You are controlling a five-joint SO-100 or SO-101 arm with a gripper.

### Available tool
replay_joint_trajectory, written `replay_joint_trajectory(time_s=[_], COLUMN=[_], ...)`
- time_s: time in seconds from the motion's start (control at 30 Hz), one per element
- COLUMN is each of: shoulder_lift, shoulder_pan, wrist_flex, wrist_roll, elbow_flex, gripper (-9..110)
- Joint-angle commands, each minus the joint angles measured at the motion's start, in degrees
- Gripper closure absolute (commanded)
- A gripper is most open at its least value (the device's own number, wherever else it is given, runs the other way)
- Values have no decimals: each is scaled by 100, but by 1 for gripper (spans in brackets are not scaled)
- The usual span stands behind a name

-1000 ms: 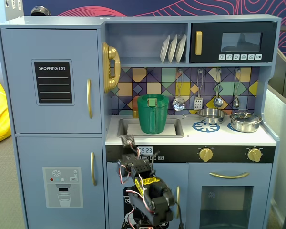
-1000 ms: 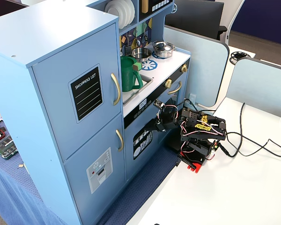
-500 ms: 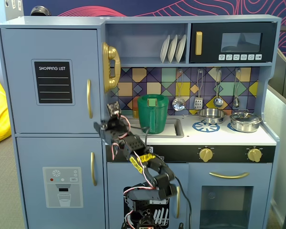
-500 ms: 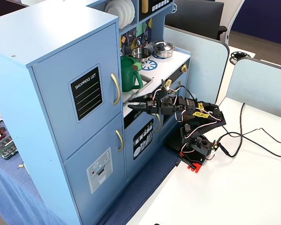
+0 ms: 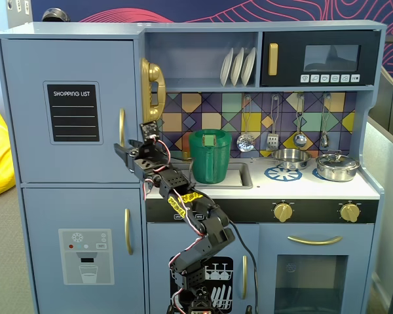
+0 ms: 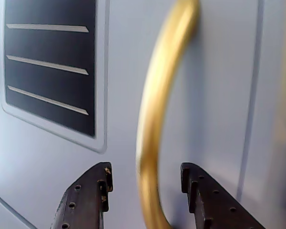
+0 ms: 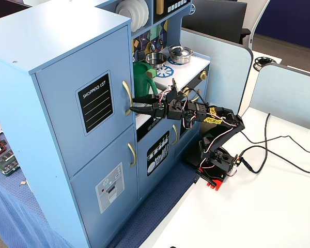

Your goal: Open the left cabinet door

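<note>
White letters reading "SHOPPING LIST" head the black panel on the left cabinet door [image 5: 69, 108], which fills the upper left of a fixed view and sits shut. Its gold handle [image 6: 157, 124] curves down the middle of the wrist view, passing between the dark fingers [image 6: 88, 193] of the gripper [image 6: 145, 177], whose jaws are spread apart, one on each side, not pressing it.

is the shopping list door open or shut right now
Shut. The shopping list door sits flush with the cabinet front; the open gripper straddles its gold handle.
</note>
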Motion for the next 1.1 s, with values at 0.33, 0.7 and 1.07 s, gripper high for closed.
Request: replay_joint_trajectory(time_s=[0.33,0.7,1.07], shoulder_lift=[97,1582,3762], shoulder_pan=[-1169,-1547,-589], wrist_flex=[-281,-211,492], wrist_roll=[-668,-800,-149], elbow_flex=[-439,817,2426], gripper=[94,96,96])
